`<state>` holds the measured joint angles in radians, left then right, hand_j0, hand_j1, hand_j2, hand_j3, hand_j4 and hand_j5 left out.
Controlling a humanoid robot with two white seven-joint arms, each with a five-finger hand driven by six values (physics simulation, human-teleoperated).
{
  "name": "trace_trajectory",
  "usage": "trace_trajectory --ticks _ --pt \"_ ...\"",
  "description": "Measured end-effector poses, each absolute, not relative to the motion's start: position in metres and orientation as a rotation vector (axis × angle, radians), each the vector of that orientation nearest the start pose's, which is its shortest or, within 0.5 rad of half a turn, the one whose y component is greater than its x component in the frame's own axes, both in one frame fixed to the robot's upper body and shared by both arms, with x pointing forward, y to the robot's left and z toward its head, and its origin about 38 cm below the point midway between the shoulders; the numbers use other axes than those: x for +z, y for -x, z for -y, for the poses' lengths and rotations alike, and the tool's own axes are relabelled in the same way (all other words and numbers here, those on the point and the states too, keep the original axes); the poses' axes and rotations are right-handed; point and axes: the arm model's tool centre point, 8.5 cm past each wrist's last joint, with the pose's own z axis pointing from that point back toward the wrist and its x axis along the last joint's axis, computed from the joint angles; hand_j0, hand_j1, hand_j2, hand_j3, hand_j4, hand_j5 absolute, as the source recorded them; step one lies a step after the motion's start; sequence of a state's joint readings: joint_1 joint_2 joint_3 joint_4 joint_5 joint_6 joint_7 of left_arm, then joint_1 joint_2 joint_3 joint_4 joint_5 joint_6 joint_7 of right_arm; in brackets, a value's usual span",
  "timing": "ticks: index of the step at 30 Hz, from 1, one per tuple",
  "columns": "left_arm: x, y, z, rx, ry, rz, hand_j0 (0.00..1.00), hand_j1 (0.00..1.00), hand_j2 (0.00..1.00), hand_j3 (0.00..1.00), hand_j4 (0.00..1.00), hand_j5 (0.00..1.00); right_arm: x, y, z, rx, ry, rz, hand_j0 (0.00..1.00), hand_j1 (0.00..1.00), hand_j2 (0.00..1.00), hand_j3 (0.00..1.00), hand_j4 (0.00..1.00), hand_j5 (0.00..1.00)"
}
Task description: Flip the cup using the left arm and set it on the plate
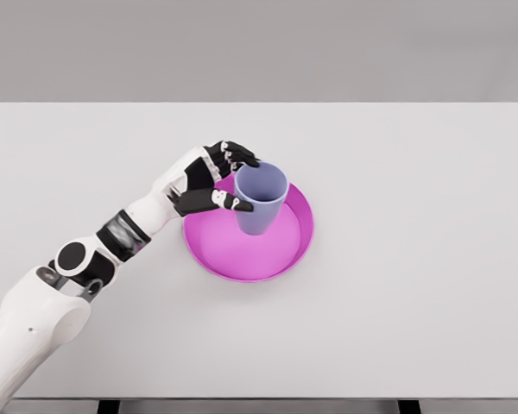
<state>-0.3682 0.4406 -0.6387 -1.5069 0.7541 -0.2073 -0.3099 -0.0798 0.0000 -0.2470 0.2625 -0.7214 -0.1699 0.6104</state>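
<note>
Head view only for this one, so take it with that caveat. Pretty far along, I'd say: the pale lavender-blue plastic cup [261, 200] is already mouth-up, you can look straight down into the open rim, and it sits over the upper-middle part of the round magenta plate [281, 259]. So the flip looks done, judging by how it stands now. What I can't tell from this angle is whether the cup's base is actually resting on the plate or hanging just above it; there's no clear gap, but no clear contact either. It also looks a touch tilted, rim leaning toward the far side, though that may just be perspective.

Left hand [214, 179] comes in from the lower left across the white table [432, 259] and is wrapped on the cup's left side. The black-tipped fingers [238, 156] curl round the far-left of the rim, and the thumb [229, 203] presses the near-left wall, so the cup is pinched between them, hand to its left and the rest of the cup free. That's a closed grasp on the cup, not a loose one.

Left to do, my guess: settle it flat if it isn't, open the fingers, back the hand out leftward without tipping it. Right arm isn't showing anywhere.
</note>
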Motion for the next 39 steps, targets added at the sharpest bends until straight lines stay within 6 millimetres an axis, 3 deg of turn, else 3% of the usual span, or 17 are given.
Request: trace_trajectory --ticks 8,9,11,13,19,23,30,36,39 --pt "0.125 -0.403 -0.171 -0.544 0.756 1.601 0.54 0.54 0.54 0.54 0.54 0.54 -0.244 -0.013 0.233 -0.916 -0.375 0.295 1.00 1.00 1.00 1.00 1.00 1.00" --pt "0.125 -0.403 -0.170 -0.544 0.756 1.601 0.56 0.56 0.56 0.56 0.56 0.56 -0.244 -0.013 0.233 -0.916 -0.375 0.295 1.00 1.00 1.00 1.00 1.00 1.00" --pt "0.125 -0.403 -0.169 -0.544 0.756 1.602 0.74 0.74 0.74 0.74 0.74 0.74 -0.244 -0.013 0.233 -0.916 -0.375 0.295 1.00 1.00 1.00 1.00 1.00 1.00" --pt "0.125 -0.403 -0.169 -0.552 0.748 1.603 0.82 0.82 0.82 0.82 0.82 0.82 -0.244 -0.013 0.233 -0.916 -0.375 0.295 1.00 1.00 1.00 1.00 1.00 1.00" --pt "0.123 -0.403 -0.170 -0.559 0.735 1.602 0.88 0.88 0.88 0.88 0.88 0.88 -0.244 -0.013 0.233 -0.916 -0.375 0.295 1.00 1.00 1.00 1.00 1.00 1.00" --pt "0.123 -0.403 -0.171 -0.562 0.728 1.601 1.00 1.00 1.00 1.00 1.00 1.00 -0.244 -0.013 0.233 -0.916 -0.375 0.295 1.00 1.00 1.00 1.00 1.00 1.00" --pt "0.124 -0.405 -0.175 -0.566 0.717 1.604 1.00 1.00 1.00 1.00 1.00 1.00 -0.244 -0.013 0.233 -0.916 -0.375 0.295 1.00 1.00 1.00 1.00 1.00 1.00" --pt "0.150 -0.414 -0.175 -0.591 0.723 1.655 1.00 1.00 1.00 1.00 1.00 1.00 -0.244 -0.013 0.233 -0.916 -0.375 0.295 1.00 1.00 1.00 1.00 1.00 1.00" --pt "0.176 -0.409 -0.195 -0.694 0.689 1.690 1.00 1.00 1.00 1.00 1.00 1.00 -0.244 -0.013 0.233 -0.916 -0.375 0.295 1.00 1.00 1.00 1.00 1.00 1.00"
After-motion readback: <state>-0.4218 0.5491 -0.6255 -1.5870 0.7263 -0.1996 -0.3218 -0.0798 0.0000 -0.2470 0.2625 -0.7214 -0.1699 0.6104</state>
